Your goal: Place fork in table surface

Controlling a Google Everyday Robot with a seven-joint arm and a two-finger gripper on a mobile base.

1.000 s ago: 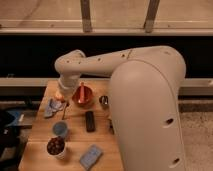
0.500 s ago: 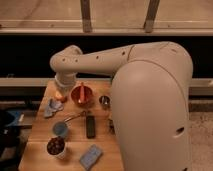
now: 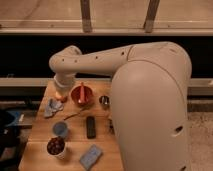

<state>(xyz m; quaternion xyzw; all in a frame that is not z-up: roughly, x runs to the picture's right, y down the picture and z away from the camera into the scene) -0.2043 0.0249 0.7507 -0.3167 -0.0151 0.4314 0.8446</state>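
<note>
The fork (image 3: pixel 78 113) is a thin pale utensil lying diagonally on the light-brown wooden table surface (image 3: pixel 40 135), between the red bowl (image 3: pixel 81 95) and the black rectangular bar (image 3: pixel 91 126). My gripper (image 3: pixel 60 92) is at the end of the white arm, well above the table's back left corner, left of the red bowl and above and left of the fork. It is largely hidden by the arm's wrist. Nothing shows in it.
A small metal cup (image 3: pixel 104 101) stands right of the bowl. A crumpled blue cloth (image 3: pixel 52 106), a blue cup (image 3: pixel 60 129), a bowl of dark red pieces (image 3: pixel 55 146) and a blue-grey flat block (image 3: pixel 91 156) sit on the table. My white body (image 3: pixel 150 115) covers the table's right side.
The arm's bent end has shifted slightly left and back over the table's rear corner. The fork lies slightly farther back than half a second ago.
</note>
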